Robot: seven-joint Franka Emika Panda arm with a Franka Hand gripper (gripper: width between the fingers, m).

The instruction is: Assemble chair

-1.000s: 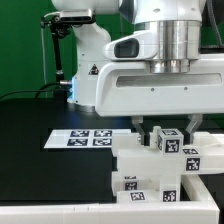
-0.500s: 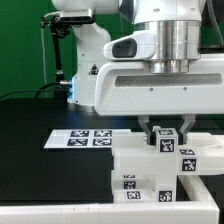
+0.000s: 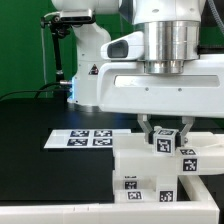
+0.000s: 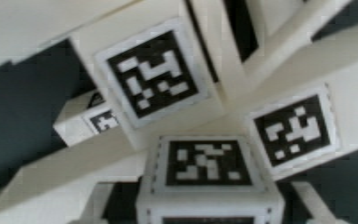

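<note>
A small white cube-ended post with a black-and-white tag stands upright among the chair pieces at the exterior view's lower right. My gripper comes straight down on it, with a finger against each side of the cube, shut on it. In the wrist view the same tagged cube sits between my fingers. Beyond it lie a large tagged slab and another tagged piece. A blocky white piece with tags on its front stands just below the held post.
The marker board lies flat on the black table at the exterior view's left of the pieces. Another white tagged block stands at the exterior view's right. A white rail runs along the front edge. The robot base rises behind.
The fingers have closed in from a wider stance onto the cube of the post. The hand has not shifted sideways.
</note>
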